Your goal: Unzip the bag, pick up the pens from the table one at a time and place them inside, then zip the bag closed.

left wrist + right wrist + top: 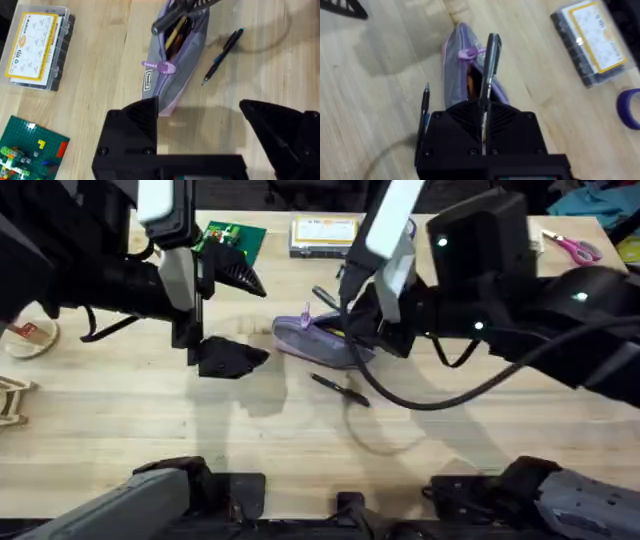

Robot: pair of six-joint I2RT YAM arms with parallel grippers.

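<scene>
Two pens are in play. Nearest the arm bases, the dark pen [340, 389] lies flat on the table [300, 440], its long axis slanting from upper left to lower right in the overhead view, just beside the bag [315, 340] but apart from it. Beyond it, the lilac bag lies with its zipper mouth open, its long axis running roughly parallel to the dark pen. The right gripper [484, 112] is clamped on the silver pen [489, 65], which points away from the fingers along the bag's length, over the opening. To the left, the left gripper [200, 120] hangs with its fingers spread apart, holding nothing. Farther back sits a clear box [324, 234] with a yellow label.
</scene>
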